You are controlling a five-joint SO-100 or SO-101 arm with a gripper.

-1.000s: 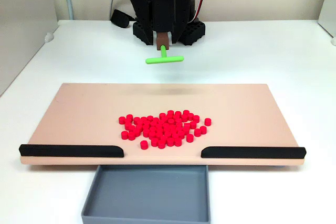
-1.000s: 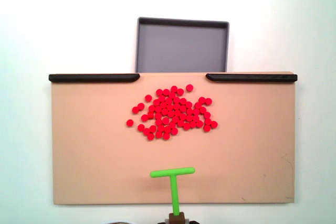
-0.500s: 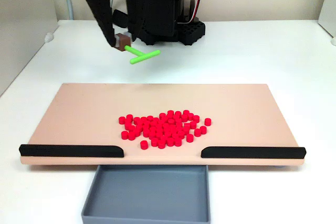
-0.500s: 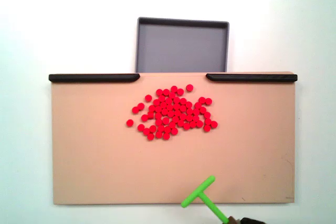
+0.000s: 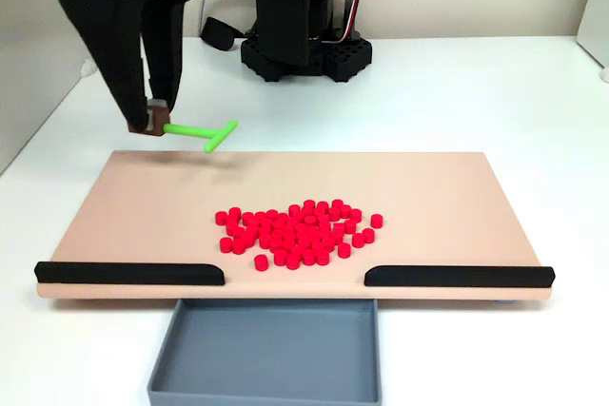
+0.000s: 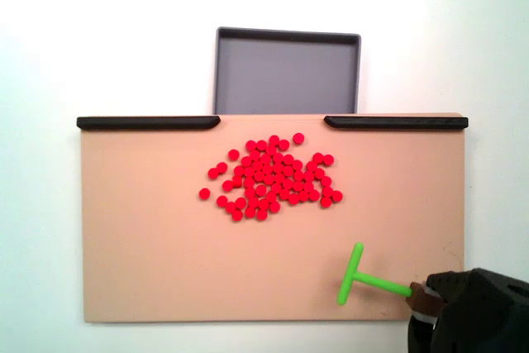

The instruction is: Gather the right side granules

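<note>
Your end effector sits in the upper left of the front-facing fixed view, pinching a small brown block from which the bright green T-shaped plastic stick juts out sideways toward the right of that frame. In the top-down fixed view the same end effector enters at the lower right corner, and the green stick lies over the lower right part of the tan rectangular board, its crossbar facing left toward the pile.

The small bright red plastic cylinder granules lie in one loose cluster near the middle of the board, closer to the edge with the two black rail strips than to the arm. In the top-down view the granules spread across the centre, a few strays sitting off the left and top fringes of the cluster. The stick is well apart from them in both fixed views; nothing touches the pile.

The grey rectangular tray below the gap between the rails holds no granules, as does its counterpart in the top-down view.

By my judgement, you are only at the approach stage: the tool is gripped and positioned off to one side, but no sweep has begun. What remains is to lower the crossbar beside the cluster's near flank and push those granules inward.
</note>
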